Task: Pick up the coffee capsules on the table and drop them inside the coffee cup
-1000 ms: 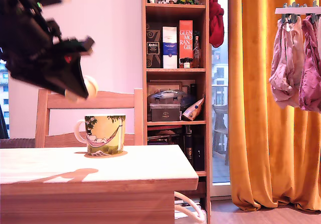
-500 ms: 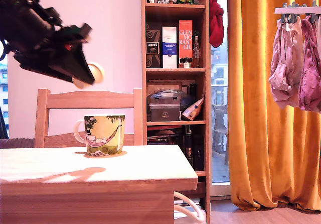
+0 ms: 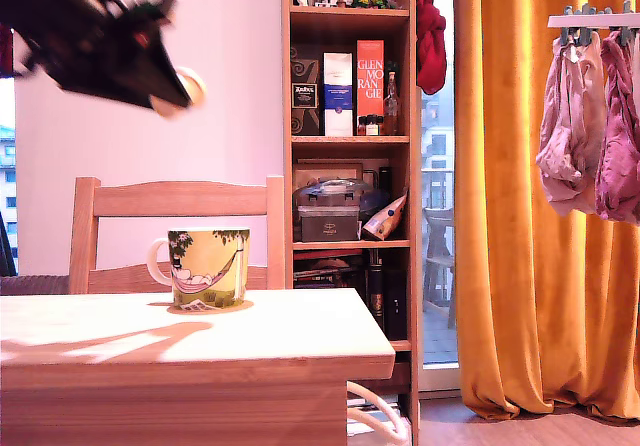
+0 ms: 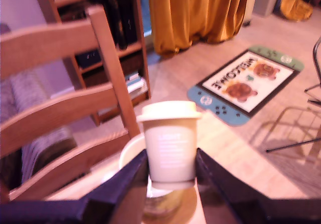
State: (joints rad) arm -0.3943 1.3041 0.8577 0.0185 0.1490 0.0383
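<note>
The pale wooden table has a thick plank edge, with a slatted wooden chair behind it. On the table stands the coffee cup, a glossy illustrated mug with a white handle. High above it, the dark claw grips a smooth cream tapered capsule, flat rim uppermost.

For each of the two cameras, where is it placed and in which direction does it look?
Exterior view: sits low beside the table, looks level across it at the coffee cup, chair and bookshelf; the arm and gripper show high at its left.
Wrist view: rides on the arm, looks down past the fingers to the cup's rim, chair and floor mat.
Shared: the gripped coffee capsule, cup, chair, shelf, orange curtain.
</note>
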